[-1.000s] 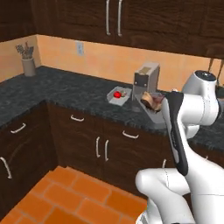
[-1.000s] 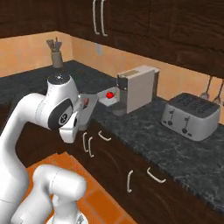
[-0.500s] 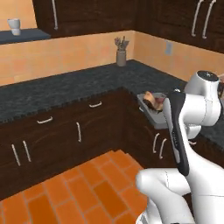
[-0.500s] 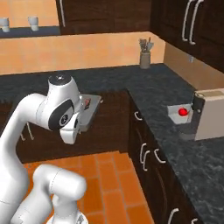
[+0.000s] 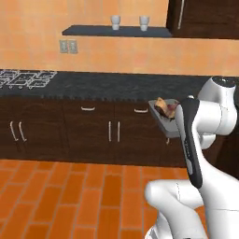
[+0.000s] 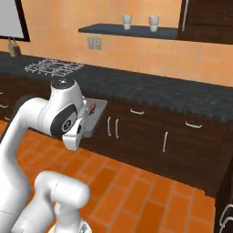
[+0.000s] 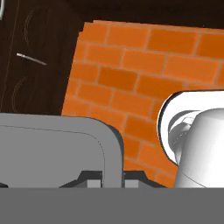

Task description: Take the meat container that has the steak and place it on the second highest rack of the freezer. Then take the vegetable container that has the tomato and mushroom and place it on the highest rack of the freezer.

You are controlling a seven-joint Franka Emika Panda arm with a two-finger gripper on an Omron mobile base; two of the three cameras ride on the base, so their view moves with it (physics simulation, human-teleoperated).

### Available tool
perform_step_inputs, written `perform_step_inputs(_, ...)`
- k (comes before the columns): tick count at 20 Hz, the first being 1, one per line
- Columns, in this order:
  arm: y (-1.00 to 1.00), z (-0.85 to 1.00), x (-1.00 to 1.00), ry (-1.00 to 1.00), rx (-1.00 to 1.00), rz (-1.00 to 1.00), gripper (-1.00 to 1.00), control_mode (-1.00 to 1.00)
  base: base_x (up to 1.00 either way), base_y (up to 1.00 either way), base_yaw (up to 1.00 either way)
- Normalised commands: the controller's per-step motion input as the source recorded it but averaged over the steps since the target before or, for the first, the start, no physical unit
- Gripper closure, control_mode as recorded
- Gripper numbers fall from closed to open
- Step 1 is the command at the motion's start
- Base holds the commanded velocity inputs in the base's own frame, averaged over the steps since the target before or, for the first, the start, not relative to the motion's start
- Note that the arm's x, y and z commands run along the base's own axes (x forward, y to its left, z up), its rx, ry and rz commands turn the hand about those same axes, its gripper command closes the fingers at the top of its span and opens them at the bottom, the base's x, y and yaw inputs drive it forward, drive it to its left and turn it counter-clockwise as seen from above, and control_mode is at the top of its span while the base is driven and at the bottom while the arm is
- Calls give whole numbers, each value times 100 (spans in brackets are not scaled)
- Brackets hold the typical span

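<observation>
You are facing a long dark counter point(image 5: 93, 84) with wooden cabinets point(image 5: 70, 130) under it, set against an orange wall, with an orange brick floor point(image 5: 70, 196) in front. A dark wall shelf point(image 5: 116, 31) carries two small cups point(image 5: 115, 19), and a stovetop grate point(image 5: 25, 77) sits at the left end of the counter. No freezer is in sight from where the base stands.

The white arm point(image 5: 205, 121) holds a grey meat container point(image 5: 165, 122) out in front of it, clear of the counter and above the floor. The steak point(image 5: 165, 108), a brown and tan lump, lies inside that tray; in the right base view the same tray point(image 6: 93, 113) sticks out beside the arm's upper joint. In the hand view the tray's rounded grey rim point(image 7: 111, 148) sits right at the gripper point(image 7: 111, 181), whose jaws are closed on that edge.

You are in the first half of the task, I judge: the steak container is picked up and is being carried, not yet shelved. The vegetable container with the tomato and mushroom is untouched so far as these views tell.

Next you need to bring the base round until the freezer's white interior is before you, then keep the tray level so the steak stays in, and slide it onto the shelf second from the top, not the topmost one.
</observation>
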Motion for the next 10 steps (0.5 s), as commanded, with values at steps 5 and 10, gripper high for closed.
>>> perform_step_inputs(5,0,0,0,0,0,0,100,100,-6,0,100)
perform_step_inputs(10,0,0,0,0,0,0,100,100,-2,0,100)
